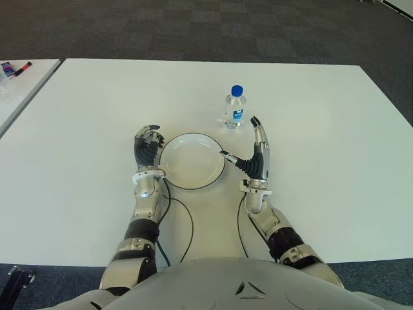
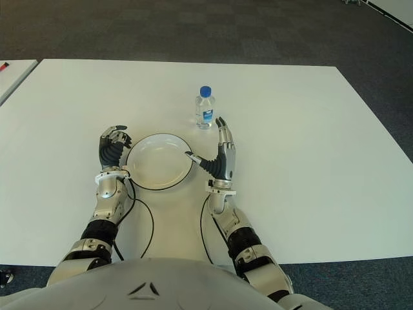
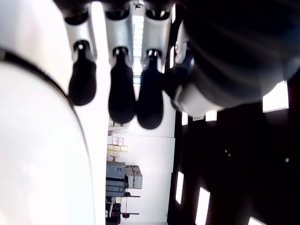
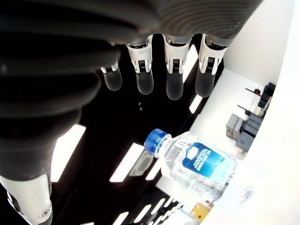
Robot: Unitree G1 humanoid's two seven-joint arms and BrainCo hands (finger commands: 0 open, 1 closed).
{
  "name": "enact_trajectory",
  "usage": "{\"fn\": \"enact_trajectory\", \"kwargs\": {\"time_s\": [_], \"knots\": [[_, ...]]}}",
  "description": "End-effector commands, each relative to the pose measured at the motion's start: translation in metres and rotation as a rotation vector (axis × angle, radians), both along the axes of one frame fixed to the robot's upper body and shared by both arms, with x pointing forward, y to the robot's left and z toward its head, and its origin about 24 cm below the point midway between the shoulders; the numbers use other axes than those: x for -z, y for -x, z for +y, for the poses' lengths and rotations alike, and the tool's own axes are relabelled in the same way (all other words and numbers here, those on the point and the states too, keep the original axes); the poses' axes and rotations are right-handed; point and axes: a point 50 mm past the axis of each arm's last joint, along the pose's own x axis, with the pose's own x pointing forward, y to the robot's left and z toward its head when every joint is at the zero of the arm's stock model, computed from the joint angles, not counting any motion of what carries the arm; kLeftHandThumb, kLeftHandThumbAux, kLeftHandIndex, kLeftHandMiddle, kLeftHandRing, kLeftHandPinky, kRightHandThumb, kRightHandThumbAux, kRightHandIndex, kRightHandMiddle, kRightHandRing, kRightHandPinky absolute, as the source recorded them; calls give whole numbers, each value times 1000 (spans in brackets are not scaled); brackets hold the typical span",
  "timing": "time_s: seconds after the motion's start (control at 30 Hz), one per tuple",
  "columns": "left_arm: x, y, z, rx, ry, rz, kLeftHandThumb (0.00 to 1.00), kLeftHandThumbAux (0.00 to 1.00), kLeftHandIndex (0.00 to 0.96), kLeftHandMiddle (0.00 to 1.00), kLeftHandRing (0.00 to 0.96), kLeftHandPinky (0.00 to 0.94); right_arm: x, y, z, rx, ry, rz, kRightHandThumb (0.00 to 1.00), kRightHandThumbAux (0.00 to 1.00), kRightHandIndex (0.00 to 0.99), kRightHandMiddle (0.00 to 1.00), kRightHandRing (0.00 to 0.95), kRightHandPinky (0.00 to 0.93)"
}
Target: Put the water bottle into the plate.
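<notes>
A small clear water bottle [image 1: 235, 108] with a blue cap and blue label stands upright on the white table [image 1: 335, 161], just beyond the plate's far right rim. The white plate [image 1: 191, 161] with a dark rim holds nothing. My right hand [image 1: 255, 152] is at the plate's right edge, fingers straight and spread, thumb reaching over the rim, a short way in front of the bottle [image 4: 197, 161] and not touching it. My left hand [image 1: 147, 146] shows at the plate's left edge with its fingers [image 3: 122, 93] curled and nothing in them.
A second white table [image 1: 19, 87] stands at the far left with markers [image 1: 16, 68] on it. Dark carpet lies beyond the table's far edge. Black cables [image 1: 184, 219] run from both wrists across the table toward my body.
</notes>
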Motion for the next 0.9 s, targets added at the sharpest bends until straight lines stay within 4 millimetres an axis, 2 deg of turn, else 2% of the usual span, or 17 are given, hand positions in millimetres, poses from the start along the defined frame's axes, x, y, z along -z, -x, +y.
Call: {"fn": "enact_trajectory", "kwargs": {"time_s": [0.03, 0.4, 0.9], "knots": [[3, 1, -1, -9, 8, 11, 690, 719, 433, 673, 670, 656, 0, -5, -1, 14, 36, 0, 332, 684, 45, 103, 114, 167], [3, 1, -1, -7, -2, 20, 691, 719, 434, 675, 668, 655, -6, -12, 3, -5, 22, 1, 305, 661, 9, 85, 105, 147], [4, 1, 0, 5, -1, 25, 691, 719, 434, 684, 676, 656, -13, -20, 5, -70, -65, 32, 397, 599, 0, 56, 69, 118]]}}
